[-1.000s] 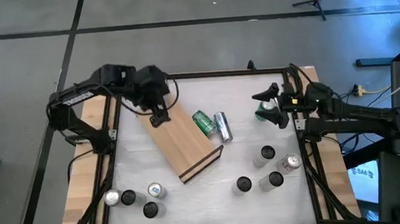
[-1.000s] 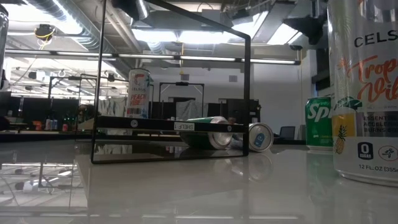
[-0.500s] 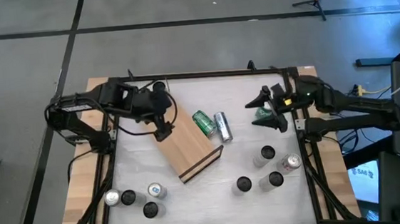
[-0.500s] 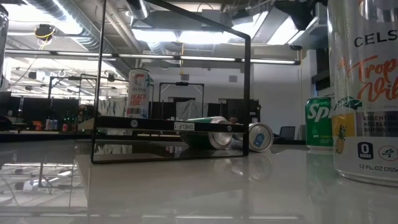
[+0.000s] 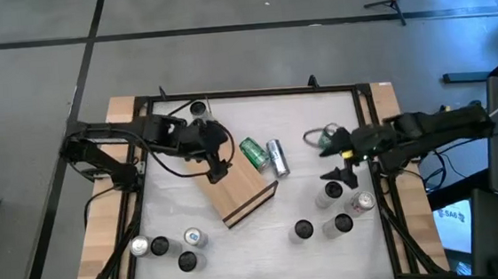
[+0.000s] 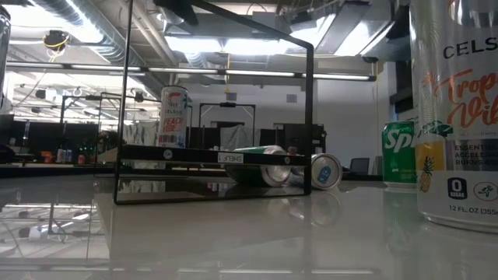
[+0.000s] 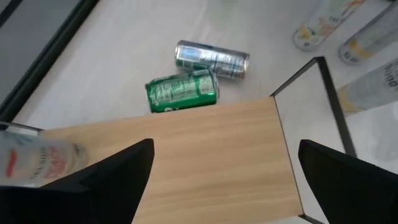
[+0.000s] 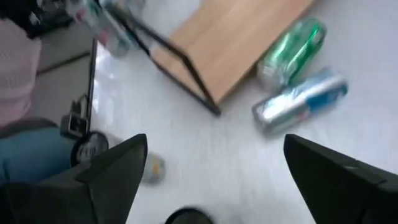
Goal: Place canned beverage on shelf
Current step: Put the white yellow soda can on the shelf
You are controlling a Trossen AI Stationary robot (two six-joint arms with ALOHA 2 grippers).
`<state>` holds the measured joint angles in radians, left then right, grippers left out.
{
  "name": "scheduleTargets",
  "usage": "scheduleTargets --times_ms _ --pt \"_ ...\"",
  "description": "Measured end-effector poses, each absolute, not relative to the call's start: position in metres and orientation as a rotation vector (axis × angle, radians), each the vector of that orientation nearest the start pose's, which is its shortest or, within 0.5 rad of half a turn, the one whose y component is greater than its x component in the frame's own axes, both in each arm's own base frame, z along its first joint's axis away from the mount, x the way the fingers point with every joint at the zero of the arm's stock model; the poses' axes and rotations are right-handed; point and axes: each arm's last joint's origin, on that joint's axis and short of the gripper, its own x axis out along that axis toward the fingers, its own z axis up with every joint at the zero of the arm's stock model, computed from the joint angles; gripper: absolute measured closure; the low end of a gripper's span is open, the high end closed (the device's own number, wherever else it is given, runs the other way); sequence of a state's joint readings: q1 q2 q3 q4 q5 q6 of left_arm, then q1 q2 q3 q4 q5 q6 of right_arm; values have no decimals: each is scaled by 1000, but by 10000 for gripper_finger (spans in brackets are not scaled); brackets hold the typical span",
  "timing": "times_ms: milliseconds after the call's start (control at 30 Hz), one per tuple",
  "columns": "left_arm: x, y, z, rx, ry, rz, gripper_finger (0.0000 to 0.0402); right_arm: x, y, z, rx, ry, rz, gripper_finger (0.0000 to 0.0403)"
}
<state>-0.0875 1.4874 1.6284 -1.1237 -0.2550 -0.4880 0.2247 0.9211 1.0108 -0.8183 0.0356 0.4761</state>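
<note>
around your worktop you have a grey floor crossed by dark lines; across the room, bright ceiling lights shine over a pale back wall.

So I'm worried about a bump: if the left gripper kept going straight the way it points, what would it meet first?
Most likely the shelf: the left gripper, open, looks straight down onto its wood board. The green can and silver can lie beyond it, though depth is hard to judge.

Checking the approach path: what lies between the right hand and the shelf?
In the high view, two toppled cans, green and silver, lie between the right hand and the shelf.
</note>
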Motion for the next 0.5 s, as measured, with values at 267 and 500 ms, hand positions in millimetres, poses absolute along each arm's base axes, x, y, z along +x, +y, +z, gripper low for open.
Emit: scheduleTargets --times_ms 267,500 --pt "290 -18 361 -276 926 388 15 180 63 315 339 875 28 31" --pt "292 -18 355 -277 919 386 15 185 69 301 492 970 -141 31"
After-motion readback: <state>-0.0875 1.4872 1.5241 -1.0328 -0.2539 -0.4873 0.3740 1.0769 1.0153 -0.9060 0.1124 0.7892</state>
